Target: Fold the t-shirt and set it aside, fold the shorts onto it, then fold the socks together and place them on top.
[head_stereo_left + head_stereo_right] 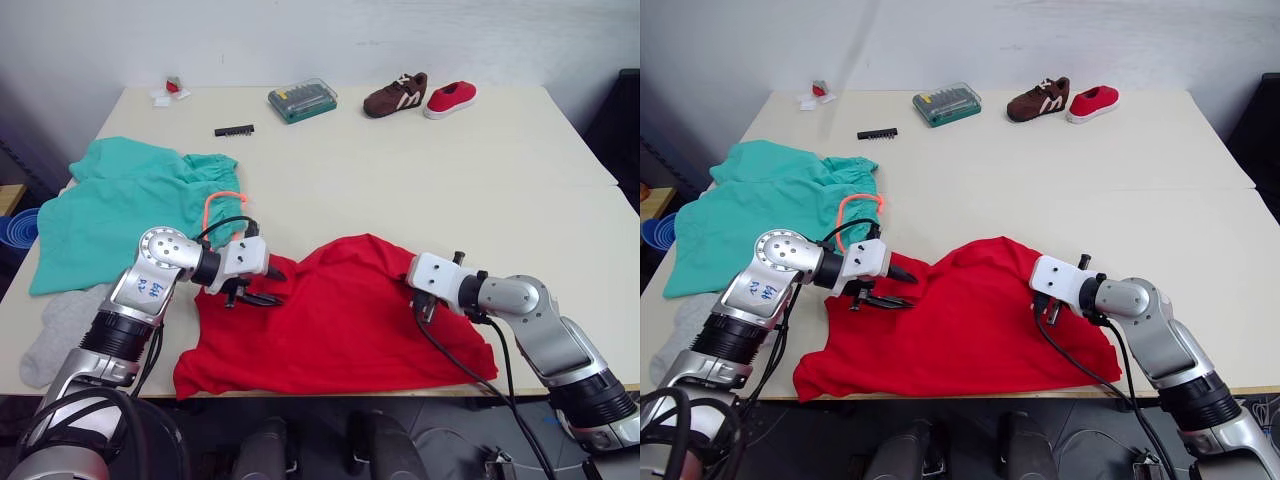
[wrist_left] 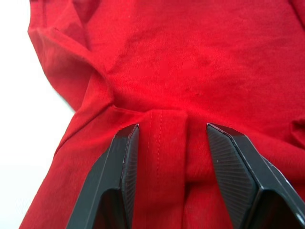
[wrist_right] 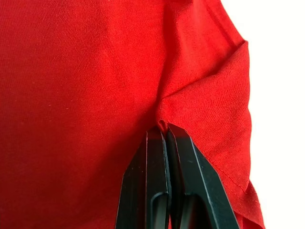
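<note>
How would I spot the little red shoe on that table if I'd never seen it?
Look to the far edge of the table, toward the robot's right. Two small shoes sit side by side there; the red shoe is the outer one, plain red with a white sole, while the brown shoe next to it has white stripes.
</note>
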Tool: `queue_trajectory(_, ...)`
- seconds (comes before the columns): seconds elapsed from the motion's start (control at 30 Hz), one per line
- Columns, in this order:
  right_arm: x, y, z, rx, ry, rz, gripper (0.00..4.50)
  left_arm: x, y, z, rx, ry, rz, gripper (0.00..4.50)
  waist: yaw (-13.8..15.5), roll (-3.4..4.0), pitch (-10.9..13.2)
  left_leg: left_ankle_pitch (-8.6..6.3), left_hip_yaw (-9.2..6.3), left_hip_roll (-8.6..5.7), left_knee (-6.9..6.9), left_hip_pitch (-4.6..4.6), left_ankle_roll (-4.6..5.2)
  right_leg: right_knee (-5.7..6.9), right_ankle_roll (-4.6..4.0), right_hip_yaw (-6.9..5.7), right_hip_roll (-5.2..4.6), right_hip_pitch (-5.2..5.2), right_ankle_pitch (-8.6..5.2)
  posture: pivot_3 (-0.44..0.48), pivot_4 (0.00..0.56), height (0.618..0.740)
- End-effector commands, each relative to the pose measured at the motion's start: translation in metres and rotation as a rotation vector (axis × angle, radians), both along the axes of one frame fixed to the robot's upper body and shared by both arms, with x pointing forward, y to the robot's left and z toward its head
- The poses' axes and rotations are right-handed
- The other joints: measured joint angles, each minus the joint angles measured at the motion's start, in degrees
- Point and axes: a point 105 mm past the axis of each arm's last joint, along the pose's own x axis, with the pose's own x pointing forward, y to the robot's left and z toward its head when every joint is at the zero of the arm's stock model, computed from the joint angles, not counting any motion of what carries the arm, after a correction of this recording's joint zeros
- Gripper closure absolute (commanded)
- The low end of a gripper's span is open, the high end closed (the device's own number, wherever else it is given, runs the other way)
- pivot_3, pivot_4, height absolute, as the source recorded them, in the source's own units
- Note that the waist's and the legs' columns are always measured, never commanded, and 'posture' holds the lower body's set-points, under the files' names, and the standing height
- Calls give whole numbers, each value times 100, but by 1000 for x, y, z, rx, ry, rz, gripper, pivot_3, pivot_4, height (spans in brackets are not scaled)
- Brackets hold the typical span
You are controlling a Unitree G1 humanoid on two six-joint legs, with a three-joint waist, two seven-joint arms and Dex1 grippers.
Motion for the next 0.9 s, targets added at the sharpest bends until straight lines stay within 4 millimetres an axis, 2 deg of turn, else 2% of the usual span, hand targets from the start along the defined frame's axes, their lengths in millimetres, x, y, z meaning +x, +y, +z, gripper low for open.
queue_trajectory(0.03,0,1,11,18,-36,2,4473,2,-4,0,24,-69,-4,2151,1,0,0,0,0,0,0,0,0,0,0,0,0,0,0,0,150,740)
queue_trajectory(0.13,1,2,11,26,-38,3,4473,7,-5,-1,6,-83,30,2151,2,0,0,0,0,0,0,0,0,0,0,0,0,0,0,0,150,740)
queue_trajectory(0.17,1,3,13,37,-39,2,4500,7,-6,0,-8,-79,32,2552,2,0,0,0,0,0,0,0,1,0,0,0,0,0,0,0,150,740)
queue_trajectory(0.3,4,2,25,136,-40,-27,4500,11,-4,0,-16,-68,63,3655,-6,0,0,0,0,0,0,0,1,2,0,0,0,0,0,0,150,740)
queue_trajectory(0.4,5,-6,35,204,-31,-53,4500,17,2,4,-24,-59,96,4473,3,0,0,1,0,0,1,0,1,4,0,0,0,0,0,0,150,740)
queue_trajectory(0.53,1,-20,47,283,-8,-65,4500,30,14,14,-33,-58,146,4473,11,-2,1,1,0,-1,1,0,4,3,0,-1,-1,0,0,0,150,740)
queue_trajectory(0.67,2,-39,47,320,5,-131,4500,44,21,26,-58,-69,191,4473,20,-3,2,1,-1,-3,1,-1,6,1,0,-2,-2,0,0,0,150,740)
queue_trajectory(0.8,1,-45,40,304,13,-151,4500,49,20,30,-71,-70,195,4473,13,-3,2,1,-1,-4,-1,-2,6,1,0,-3,-2,0,0,0,150,740)
queue_trajectory(0.9,-1,-42,32,271,15,-135,4500,46,15,28,-78,-58,169,4473,0,-4,2,1,0,-3,-1,-2,5,2,0,-2,0,-1,0,0,150,740)
